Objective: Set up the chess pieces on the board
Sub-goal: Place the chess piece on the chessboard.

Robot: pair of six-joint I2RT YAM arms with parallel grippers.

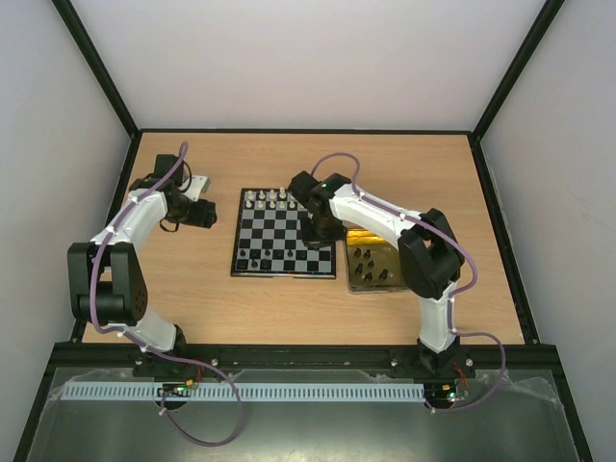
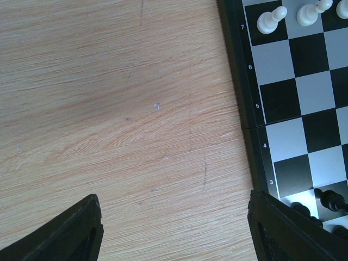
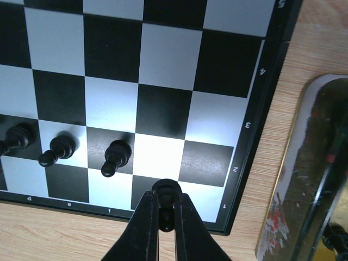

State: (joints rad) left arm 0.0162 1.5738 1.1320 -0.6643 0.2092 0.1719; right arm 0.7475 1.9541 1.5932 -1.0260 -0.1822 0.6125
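Right gripper [image 3: 165, 211] clamped tight on one black piece [image 3: 165, 188], nose-down over the board [image 3: 168, 54] at its near edge row, close to the right corner. Can't tell if the piece touches the square. Three black chessmen [image 3: 115, 156] stand in a line just left of it. Left gripper [image 2: 174, 236] spread wide, nothing between its fingers, hovering over bare table [image 2: 109, 109] just left of the board rim. White pieces [image 1: 269, 199] lined along the board's far side. Tin [image 1: 390, 252] sits just beside the board's right edge, with several loose black pieces [image 1: 370, 256] inside.
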